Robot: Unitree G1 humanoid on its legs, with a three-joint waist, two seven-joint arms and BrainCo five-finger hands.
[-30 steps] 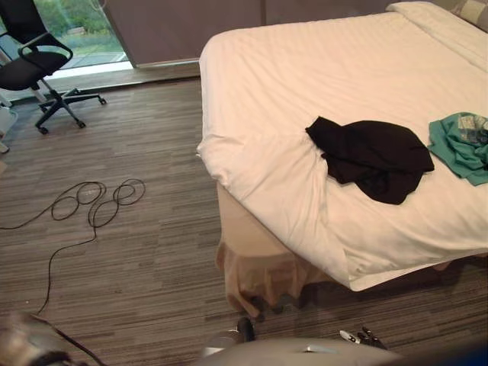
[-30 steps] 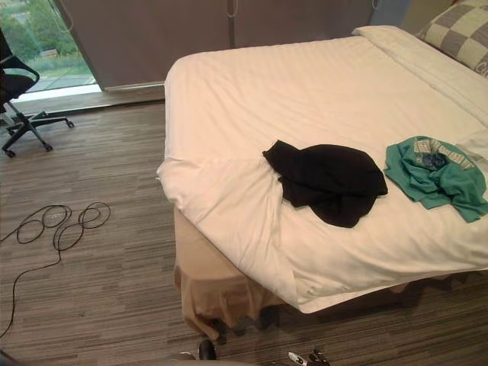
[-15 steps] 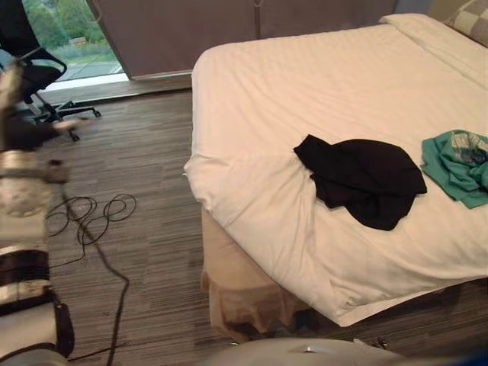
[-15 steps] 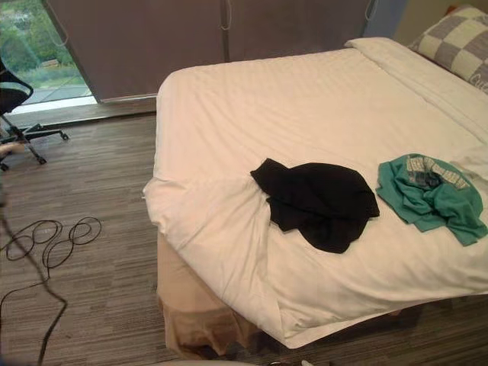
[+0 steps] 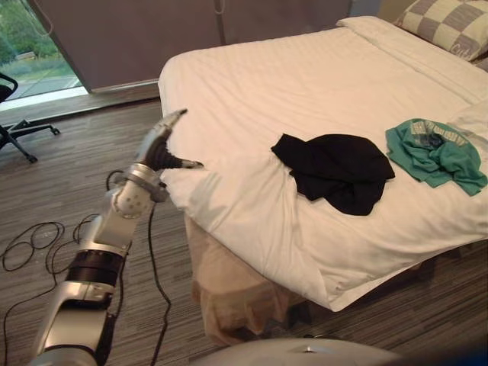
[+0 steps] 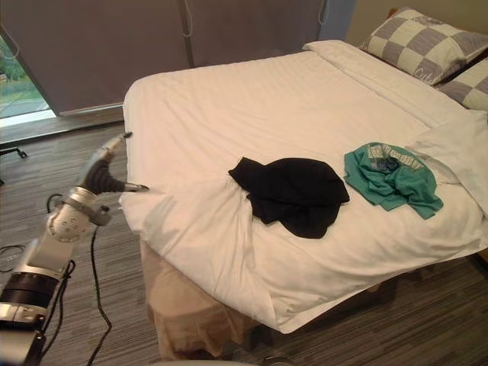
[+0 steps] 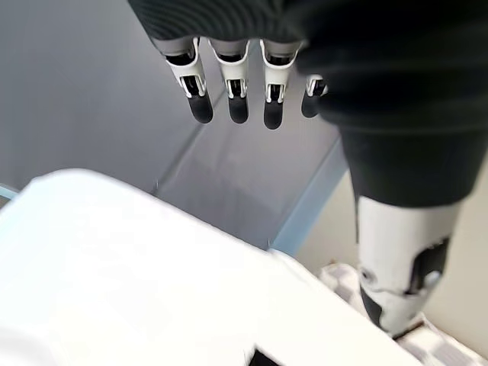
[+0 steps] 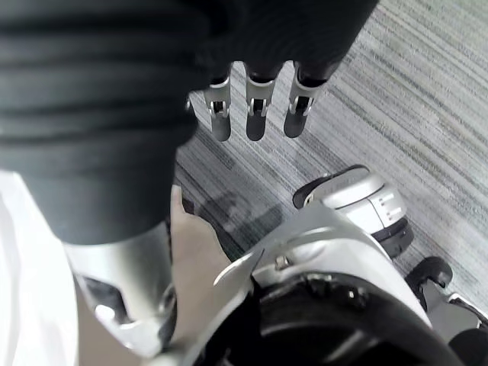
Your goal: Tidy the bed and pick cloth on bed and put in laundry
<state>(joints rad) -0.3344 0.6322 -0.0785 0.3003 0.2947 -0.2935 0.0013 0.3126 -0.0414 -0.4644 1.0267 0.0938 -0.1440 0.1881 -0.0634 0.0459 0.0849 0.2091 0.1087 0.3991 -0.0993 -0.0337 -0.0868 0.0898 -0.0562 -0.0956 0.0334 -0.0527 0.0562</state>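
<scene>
A black cloth [image 5: 335, 168] lies crumpled on the white bed [image 5: 305, 76], near its foot edge. To its right, further along the bed, a teal cloth [image 5: 435, 152] lies bunched. My left hand [image 5: 160, 145] is raised at the bed's near left corner, open, with fingers straight and the thumb at the duvet's edge. It holds nothing and is well left of the black cloth. In the left wrist view its fingers [image 7: 236, 99] point outward above the white bed [image 7: 114, 267]. My right hand [image 8: 255, 114] is open and empty, low over the striped carpet.
Two checked pillows [image 6: 419, 46] sit at the head of the bed, at the far right. A grey curtain [image 5: 152, 30] and a window stand beyond the bed. A black office chair [image 5: 11, 114] is at the far left. Striped carpet [image 5: 61, 191] lies left of the bed.
The camera has swung right, so the bed sits further left and the pillows show. My left arm has come up from the left side to the bed's near corner. The cloths have not moved.
</scene>
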